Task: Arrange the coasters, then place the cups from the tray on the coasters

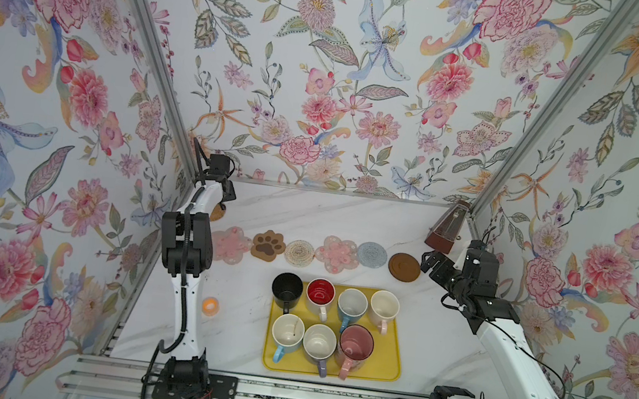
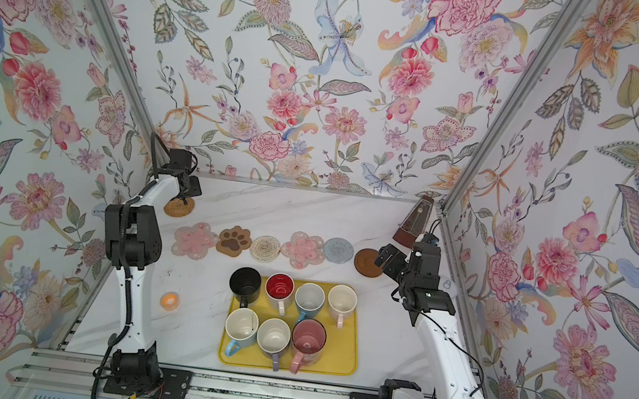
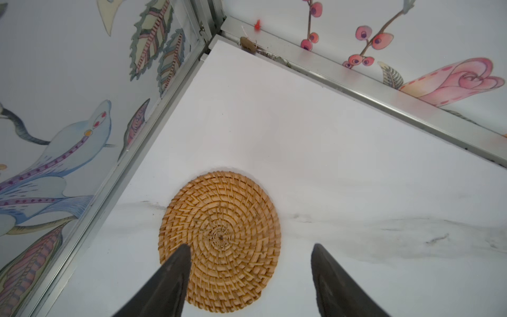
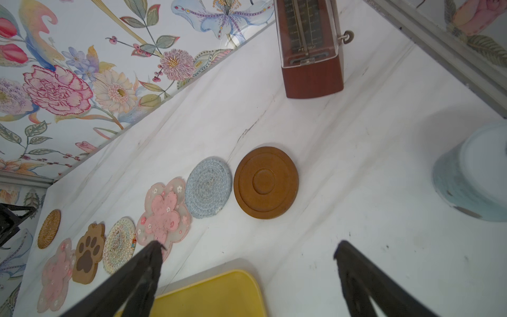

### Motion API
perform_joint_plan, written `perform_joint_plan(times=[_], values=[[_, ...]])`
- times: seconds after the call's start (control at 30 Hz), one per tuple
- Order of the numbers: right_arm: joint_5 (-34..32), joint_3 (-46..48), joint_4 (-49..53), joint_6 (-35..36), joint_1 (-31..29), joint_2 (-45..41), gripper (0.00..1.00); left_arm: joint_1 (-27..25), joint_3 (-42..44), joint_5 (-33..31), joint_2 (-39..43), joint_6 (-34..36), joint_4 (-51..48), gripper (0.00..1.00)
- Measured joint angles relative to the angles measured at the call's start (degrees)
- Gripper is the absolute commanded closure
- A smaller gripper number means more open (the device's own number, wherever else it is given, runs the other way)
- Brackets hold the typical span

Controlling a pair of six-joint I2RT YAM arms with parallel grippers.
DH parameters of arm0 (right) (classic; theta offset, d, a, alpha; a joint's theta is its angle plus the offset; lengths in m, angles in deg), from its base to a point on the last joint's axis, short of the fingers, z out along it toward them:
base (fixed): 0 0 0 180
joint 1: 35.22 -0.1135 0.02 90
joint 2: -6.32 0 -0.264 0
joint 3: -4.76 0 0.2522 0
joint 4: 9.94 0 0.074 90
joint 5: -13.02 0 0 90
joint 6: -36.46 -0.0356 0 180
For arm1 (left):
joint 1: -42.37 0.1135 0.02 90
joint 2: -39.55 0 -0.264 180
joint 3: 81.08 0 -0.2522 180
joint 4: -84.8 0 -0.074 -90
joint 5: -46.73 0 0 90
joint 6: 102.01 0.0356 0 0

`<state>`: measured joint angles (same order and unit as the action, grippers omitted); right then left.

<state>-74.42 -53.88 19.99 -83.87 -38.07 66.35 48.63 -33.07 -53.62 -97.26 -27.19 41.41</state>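
Woven tan coaster [image 3: 219, 214] flat on the white marble table [image 3: 356, 164], directly under the left gripper [image 3: 249, 247]: jaws spread, 1 fingertip [image 3: 175, 269] over the mat's edge, the other over bare marble, nothing pinched, contact impossible to judge. Close ahead of that gripper and on its outer side, aluminium wall rails [image 3: 356, 90] meeting in a corner, a strip of bare marble in between. Right gripper [image 4: 248, 244] spread wide too, empty, above the table. Just ahead of its fingers, the dark brown disc [image 4: 265, 182]; from there toward the left arm, 1 row: grey-blue round [image 4: 208, 191], near pink flower [image 4: 164, 212], cream round [image 4: 120, 244], paw shape [image 4: 87, 254], far pink flower [image 4: 56, 274], neighbours touching or nearly so. Beyond the disc, a metronome [image 4: 312, 71] by the back wall; on the right gripper's outer side, a small white jar [image 4: 472, 178]. Open marble between disc and jar. Below and behind the right gripper, the yellow tray [image 1: 390, 365], all 7 cups [image 1: 317, 345] upright on it, well apart from the left gripper. Orange ring [image 1: 210, 306] alone, behind the left gripper near the side wall.
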Motion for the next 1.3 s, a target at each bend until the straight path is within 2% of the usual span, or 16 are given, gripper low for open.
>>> perform_joint_plan(times=[0.27,0.47,1.0,1.3], values=[[-0.4,1.9,1.7,-0.3,0.0,-1.8,0.01,1.1,-8.5,0.5,-5.5,0.8,-2.6,0.29],[-0.7,2.8,1.8,-0.6,0.3,-3.1,0.01,1.2,-11.3,0.5,-8.0,0.9,-4.4,0.30],[-0.6,3.1,2.1,-0.6,1.0,-3.1,0.01,1.4,-11.2,0.5,-10.6,0.8,-7.6,0.32],[-0.4,3.1,1.9,-0.6,1.2,-2.1,0.01,2.0,-1.8,-0.5,-6.4,-0.7,-2.1,0.32]])
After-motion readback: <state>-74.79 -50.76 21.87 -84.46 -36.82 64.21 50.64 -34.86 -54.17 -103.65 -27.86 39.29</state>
